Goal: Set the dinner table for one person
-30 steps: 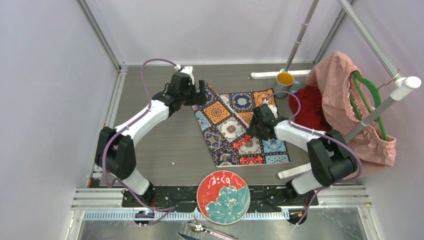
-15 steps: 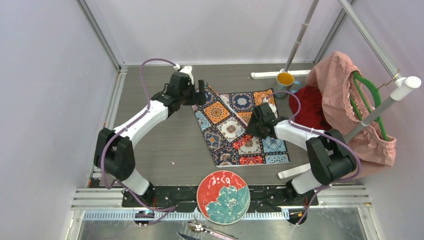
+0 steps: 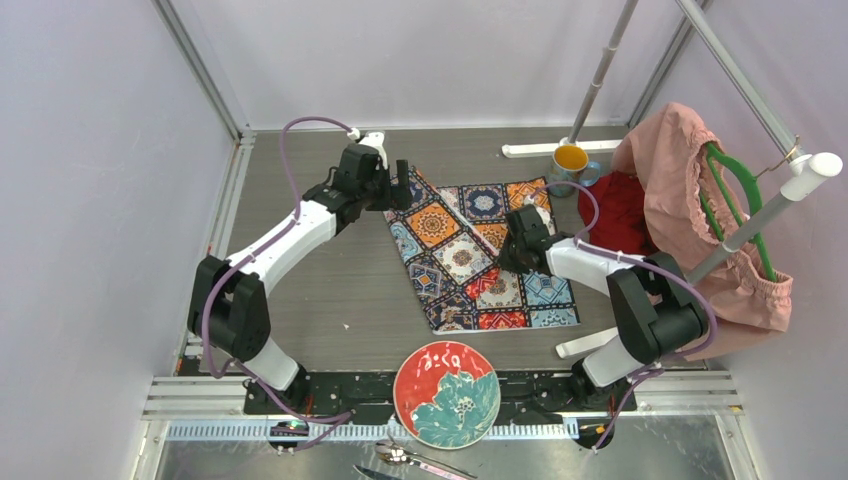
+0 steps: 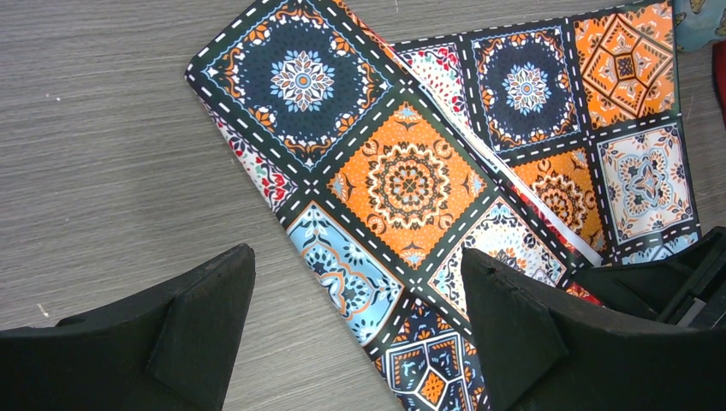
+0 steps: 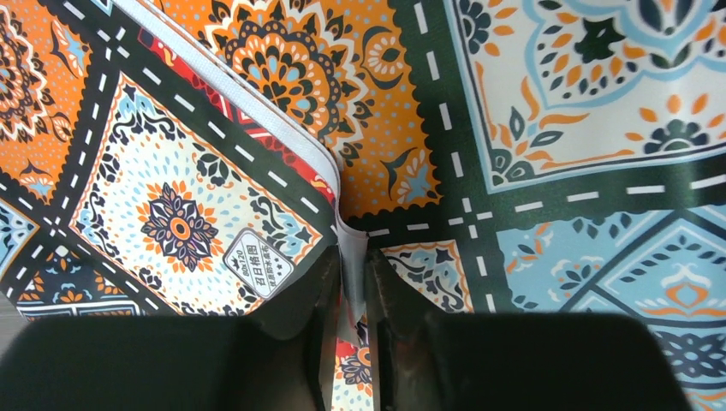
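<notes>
Right gripper (image 5: pixel 347 274) nipped onto the folded edge of the mat (image 3: pixel 470 255).

Closed on the white-backed fold, held right between the pads, with that edge running on ahead and off to the left of them. Flat directly below the fingers: the dinner table (image 3: pixel 330 290), under the mat and out past it on every side. Left gripper (image 4: pixel 355 265) wide open, holding nothing, poised above the mat's doubled-over far corner, bare table grain beside its left finger. Nearer the flap by far: the right arm. Likely next: peel the flap back across its fold line to flatten the mat. Plate (image 3: pixel 446 393) well behind both sets of fingers, by the arm bases.
</notes>
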### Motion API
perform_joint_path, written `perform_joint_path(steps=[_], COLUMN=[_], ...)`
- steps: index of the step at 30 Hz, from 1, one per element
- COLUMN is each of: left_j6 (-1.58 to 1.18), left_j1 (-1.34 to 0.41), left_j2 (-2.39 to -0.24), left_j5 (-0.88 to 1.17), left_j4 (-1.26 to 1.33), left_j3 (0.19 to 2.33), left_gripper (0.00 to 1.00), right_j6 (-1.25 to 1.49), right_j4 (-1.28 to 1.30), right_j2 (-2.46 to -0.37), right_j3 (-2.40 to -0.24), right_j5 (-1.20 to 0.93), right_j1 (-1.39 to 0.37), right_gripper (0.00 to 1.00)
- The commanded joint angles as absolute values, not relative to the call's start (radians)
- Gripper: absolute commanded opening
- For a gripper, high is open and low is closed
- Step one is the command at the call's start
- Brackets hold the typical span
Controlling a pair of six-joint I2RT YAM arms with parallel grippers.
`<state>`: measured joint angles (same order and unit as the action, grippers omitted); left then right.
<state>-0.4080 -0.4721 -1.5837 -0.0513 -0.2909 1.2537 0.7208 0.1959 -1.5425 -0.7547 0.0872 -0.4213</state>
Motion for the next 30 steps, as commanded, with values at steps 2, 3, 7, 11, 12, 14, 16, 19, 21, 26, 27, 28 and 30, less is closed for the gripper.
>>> perform_joint_path(steps=[2,3,7,11,12,14,16,19,21,26,27,28,30], left_j6=[-0.392,-0.392,-0.393,-0.393,-0.392,-0.39,-0.386,-0.379,-0.375,-0.367,-0.365,-0.364,-0.362], left_j1=[-0.476,-0.476,-0.476,-0.476,-0.475,-0.476,-0.476,-0.476,-0.476,-0.476,-0.476,-0.476,-0.476], left_j2=[-1.531,-1.531,-1.53,-1.521,-1.516,-1.507,-1.494,-1.47,-1.447,-1.38,-1.367,-1.354,-1.33], left_j5=[-0.056,-0.057,-0.054,-0.059,-0.061,-0.066,-0.078,-0.103,-0.124,-0.161,-0.166,-0.171,-0.182], left_j4=[-0.291,-0.291,-0.292,-0.295,-0.296,-0.296,-0.3,-0.31,-0.319,-0.331,-0.331,-0.332,-0.335], left_j3=[1.251,1.252,1.252,1.25,1.249,1.247,1.243,1.24,1.235,1.212,1.206,1.201,1.19], left_gripper=[0.91,0.91,0.91,0.9,0.9,0.9,0.91,0.91,0.9,0.91,0.91,0.91,0.91], right_j6=[0.738,0.737,0.729,0.704,0.697,0.677,0.656,0.633,0.63,0.631,0.637,0.64,0.649], right_j4=[0.179,0.179,0.191,0.202,0.207,0.214,0.226,0.236,0.22,0.188,0.178,0.167,0.132], right_j2=[-1.579,-1.579,-1.564,-1.541,-1.533,-1.516,-1.491,-1.457,-1.445,-1.498,-1.518,-1.544,-1.596], right_j3=[-0.756,-0.757,-0.768,-0.788,-0.793,-0.807,-0.822,-0.843,-0.855,-0.902,-0.916,-0.923,-0.943], right_j5=[0.055,0.053,0.046,0.014,-0.015,-0.059,-0.088,-0.151,-0.194,-0.256,-0.268,-0.28,-0.306], right_j1=[-0.424,-0.424,-0.424,-0.426,-0.427,-0.432,-0.447,-0.48,-0.498,-0.557,-0.569,-0.581,-0.611], right_gripper=[0.16,0.14,0.03,0.01,0.01,0.01,0.01,0.01,0.01,0.01,0.01,0.01,0.01])
